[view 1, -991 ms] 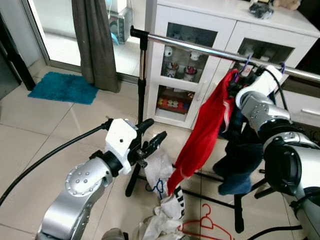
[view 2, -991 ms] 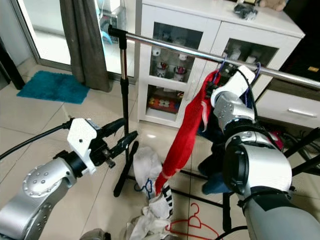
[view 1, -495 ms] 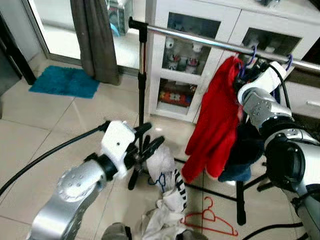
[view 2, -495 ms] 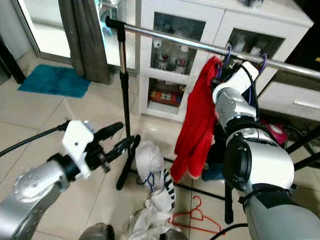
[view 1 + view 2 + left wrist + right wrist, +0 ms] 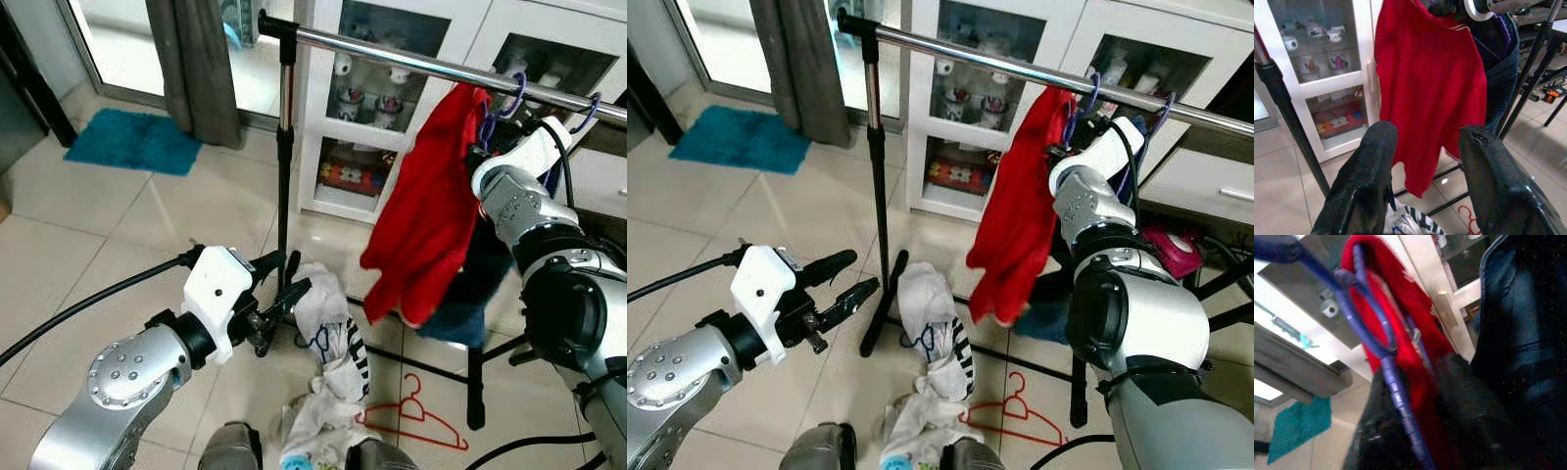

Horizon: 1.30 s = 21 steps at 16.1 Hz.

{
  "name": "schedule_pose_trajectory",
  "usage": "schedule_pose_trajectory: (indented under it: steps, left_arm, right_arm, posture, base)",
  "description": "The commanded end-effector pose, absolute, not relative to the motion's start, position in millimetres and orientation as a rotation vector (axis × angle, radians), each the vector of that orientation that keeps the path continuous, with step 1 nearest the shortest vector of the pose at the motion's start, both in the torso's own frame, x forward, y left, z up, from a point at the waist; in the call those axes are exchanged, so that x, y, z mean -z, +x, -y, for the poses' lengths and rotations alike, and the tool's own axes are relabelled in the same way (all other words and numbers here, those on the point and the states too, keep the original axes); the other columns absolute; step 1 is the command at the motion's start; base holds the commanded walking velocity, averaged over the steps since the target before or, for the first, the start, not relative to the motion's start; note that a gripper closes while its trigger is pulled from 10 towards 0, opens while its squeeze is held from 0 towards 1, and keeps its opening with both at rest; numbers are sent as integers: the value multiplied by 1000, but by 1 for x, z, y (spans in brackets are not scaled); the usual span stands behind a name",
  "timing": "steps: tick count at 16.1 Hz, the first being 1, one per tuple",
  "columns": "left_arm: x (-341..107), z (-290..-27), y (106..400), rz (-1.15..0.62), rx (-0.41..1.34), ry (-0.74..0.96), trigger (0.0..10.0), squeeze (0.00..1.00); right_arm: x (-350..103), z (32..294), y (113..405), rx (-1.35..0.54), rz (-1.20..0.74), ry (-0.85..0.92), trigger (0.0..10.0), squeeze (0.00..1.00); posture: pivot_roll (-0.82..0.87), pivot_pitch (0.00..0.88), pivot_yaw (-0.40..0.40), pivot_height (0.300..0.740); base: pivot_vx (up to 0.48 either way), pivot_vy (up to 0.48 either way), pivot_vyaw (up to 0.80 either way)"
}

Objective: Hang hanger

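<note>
You had the right tool [image 5: 1415, 431] raised to the rail [image 5: 392, 61], right at the purple hanger [image 5: 490, 117] that carries the red shirt [image 5: 431, 225]. The hook was already looped over the rail, so I judged you kept the arm there to steady the load while it settled. In the right wrist view the black fingers [image 5: 1376, 431] sat against the hanger's neck and the red cloth; whether they were clamped or loose I could not tell, too dark.

The red shirt hung free below the rail, beside a dark blue garment [image 5: 1048, 313] on a second hook [image 5: 588, 106] further along the rail. That spacing kept the two from tangling.

Your left tool [image 5: 279, 294] hovered low, well below the rail and near the rail's upright pole [image 5: 284, 166], fingers spread apart and holding nothing. Likely parked there, ready for the next item.

Under the rail on the floor lay a white clothes pile [image 5: 328, 362] and a red hanger [image 5: 416, 421], both untouched. The white cabinet [image 5: 451, 29] stood behind the rail.
</note>
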<state>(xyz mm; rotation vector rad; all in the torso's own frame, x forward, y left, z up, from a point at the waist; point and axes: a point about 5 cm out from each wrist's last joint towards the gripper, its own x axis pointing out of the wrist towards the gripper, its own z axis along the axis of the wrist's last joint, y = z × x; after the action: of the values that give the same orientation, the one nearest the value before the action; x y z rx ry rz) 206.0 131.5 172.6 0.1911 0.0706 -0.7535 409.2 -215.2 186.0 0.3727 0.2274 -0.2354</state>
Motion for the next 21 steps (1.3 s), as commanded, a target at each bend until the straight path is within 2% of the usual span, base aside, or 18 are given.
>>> schedule_pose_trajectory:
  steps: [1,2,9,15,21]
  left_arm:
    - [-175,-130,203,-70,770,185,10000,0]
    - [-175,-130,203,-72,766,185,10000,0]
    - [-172,-129,207,-72,755,188,10000,0]
    - [-159,-128,217,-92,705,191,10000,0]
    - [-147,-122,229,-94,693,193,10000,0]
  right_arm:
    - [-189,219,409,245,-225,391,3098,0]
    - [-190,219,410,241,-220,393,0,0]
    - [-197,219,412,211,-193,378,0,0]
    - [-213,222,414,108,-121,243,0,0]
    - [-228,228,412,-20,-4,108,0,0]
  posture:
    - [182,193,-92,740]
    - [181,187,-96,740]
    - [170,153,-102,740]
    - [112,51,-104,740]
    - [69,0,-98,740]
  base:
    - [0,0,0]
    - [0,0,0]
    - [0,0,0]
    - [0,0,0]
    - [0,0,0]
